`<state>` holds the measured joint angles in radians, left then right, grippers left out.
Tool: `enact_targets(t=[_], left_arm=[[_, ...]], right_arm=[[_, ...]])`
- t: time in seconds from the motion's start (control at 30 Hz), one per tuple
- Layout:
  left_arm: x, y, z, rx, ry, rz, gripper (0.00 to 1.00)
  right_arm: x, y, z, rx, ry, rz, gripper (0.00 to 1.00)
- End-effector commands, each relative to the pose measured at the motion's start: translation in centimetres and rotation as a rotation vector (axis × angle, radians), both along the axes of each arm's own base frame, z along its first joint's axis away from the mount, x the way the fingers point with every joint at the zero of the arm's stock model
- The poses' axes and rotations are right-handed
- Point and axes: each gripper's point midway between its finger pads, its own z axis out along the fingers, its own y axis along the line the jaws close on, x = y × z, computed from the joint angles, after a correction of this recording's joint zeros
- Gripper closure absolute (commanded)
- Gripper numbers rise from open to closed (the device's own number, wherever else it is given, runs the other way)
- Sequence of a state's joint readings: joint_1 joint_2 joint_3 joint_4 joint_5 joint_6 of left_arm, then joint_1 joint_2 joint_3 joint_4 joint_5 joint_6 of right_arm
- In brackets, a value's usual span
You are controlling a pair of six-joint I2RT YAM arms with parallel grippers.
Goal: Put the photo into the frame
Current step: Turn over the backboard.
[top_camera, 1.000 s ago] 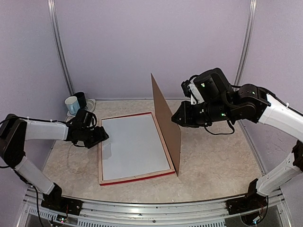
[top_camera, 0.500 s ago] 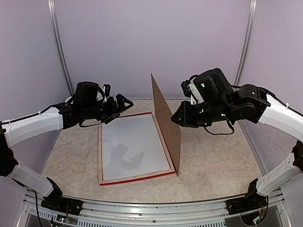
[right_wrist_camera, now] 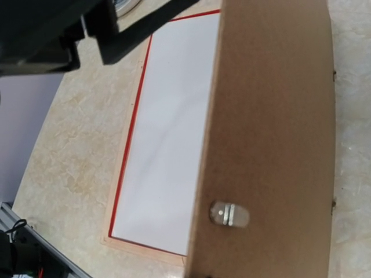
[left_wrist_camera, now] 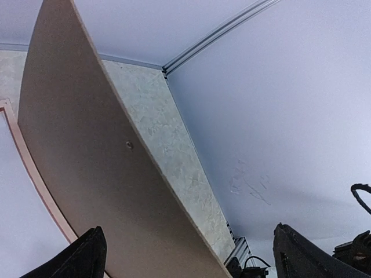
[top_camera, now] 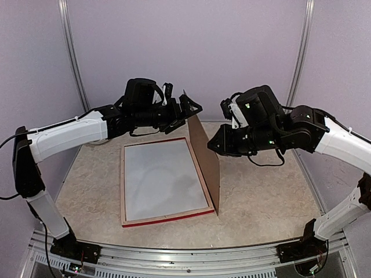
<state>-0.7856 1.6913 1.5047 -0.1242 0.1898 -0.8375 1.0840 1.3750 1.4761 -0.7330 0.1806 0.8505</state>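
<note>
The frame (top_camera: 165,218) lies flat on the table, with a red edge and pale wood sides; it also shows in the right wrist view (right_wrist_camera: 130,145). A white sheet (top_camera: 159,179) fills it; no sunset picture shows. The brown backing board (top_camera: 206,168) stands upright along the frame's right side. My right gripper (top_camera: 215,145) is at the board's top edge near its front end and seems shut on it; its fingers show in front of the board (right_wrist_camera: 272,116). My left gripper (top_camera: 191,109) is open at the board's far top corner, and the board (left_wrist_camera: 87,162) crosses the left and middle of the left wrist view.
A metal turn clip (right_wrist_camera: 229,215) sits on the board's back face. Lilac walls with metal rails (top_camera: 72,58) close in the table at the back and sides. A pale round rim (right_wrist_camera: 124,6) shows beyond the frame's far left corner.
My left arm has swung from the frame's left side up and across to the board's far top corner, its gripper open. The right arm and the board have hardly moved.
</note>
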Motion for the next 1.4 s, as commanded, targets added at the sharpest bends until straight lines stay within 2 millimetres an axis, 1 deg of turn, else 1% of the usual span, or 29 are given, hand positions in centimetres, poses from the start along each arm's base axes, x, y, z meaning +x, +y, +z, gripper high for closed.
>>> enact_targets(t=[0.0,0.23,0.43,0.6,0.8,0.97,1.07,1.23,1.3,1.37], left_arm=[[-0.1,-1.3,-0.8,0.015,0.022,-0.012,0.01],[0.1,-2.2,-0.6,-0.008,0.02,-0.029,0.01],[0.3,-3.2,-0.9,-0.006,0.024,-0.038,0.01],[0.4,-3.5,-0.6,-0.013,0.019,-0.038,0.01],[0.5,-3.6,-0.4,-0.02,0.016,-0.037,0.01],[0.4,-3.8,-0.6,-0.016,0.02,-0.039,0.01],[0.4,-3.7,-0.7,-0.014,0.021,-0.039,0.01],[0.3,-3.7,-0.7,-0.013,0.022,-0.037,0.01],[0.3,-3.7,-0.9,-0.011,0.025,-0.037,0.01],[0.2,-3.6,-0.9,-0.01,0.025,-0.038,0.01]], right_arm=[[-0.4,-0.5,-0.8,-0.024,0.001,0.002,0.86],[-0.4,-0.2,-1.0,-0.02,-0.002,0.012,0.85],[-0.5,-0.4,-0.6,-0.005,-0.013,0.015,0.83],[-0.7,-0.7,-0.3,0.005,-0.016,0.013,0.78],[-0.8,-1.5,0.4,0.032,-0.029,0.004,0.73],[-1.0,-2.4,1.6,0.107,-0.056,0.003,0.69],[-1.4,-1.8,2.1,0.153,-0.066,0.048,0.68],[-2.3,0.2,2.1,0.199,-0.056,0.153,0.67],[-2.3,0.4,2.0,0.201,-0.054,0.158,0.67],[-2.1,0.0,2.0,0.196,-0.058,0.143,0.66]])
